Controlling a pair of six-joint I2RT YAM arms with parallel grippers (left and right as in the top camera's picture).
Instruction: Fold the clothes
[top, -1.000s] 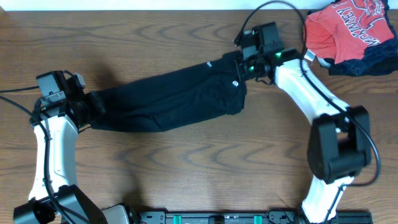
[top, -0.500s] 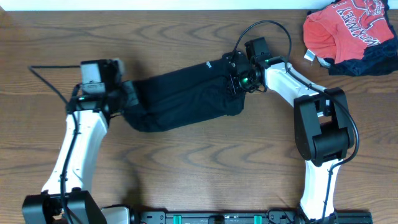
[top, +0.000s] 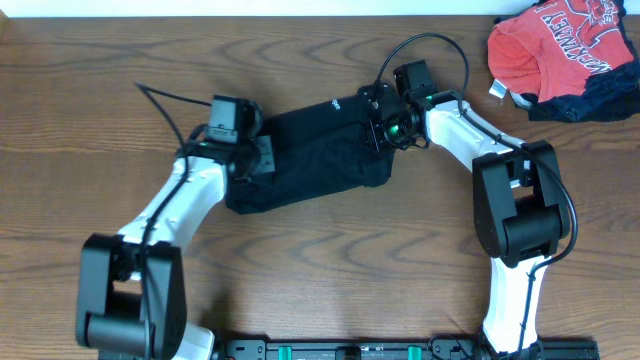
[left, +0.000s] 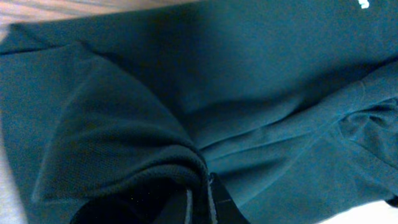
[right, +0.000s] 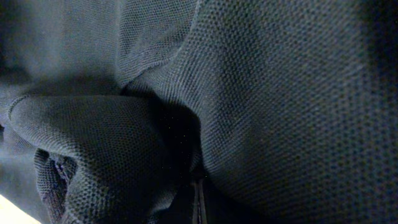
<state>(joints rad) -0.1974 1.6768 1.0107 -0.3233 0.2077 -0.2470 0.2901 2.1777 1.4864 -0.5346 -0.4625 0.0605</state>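
The left pincer (top: 262, 158), clamped on the left end of the black top (top: 330, 165), has travelled from the far left of the desk (top: 100, 130) rightward and now sits over the top's left part. The fabric it carries is doubled over the body. The top was a long strip a second ago; it now lies about two-thirds as long and bunched thicker. The right pincer (top: 383, 125) has edged slightly left, and the right arm (top: 512, 195) has drawn its elbow inward.
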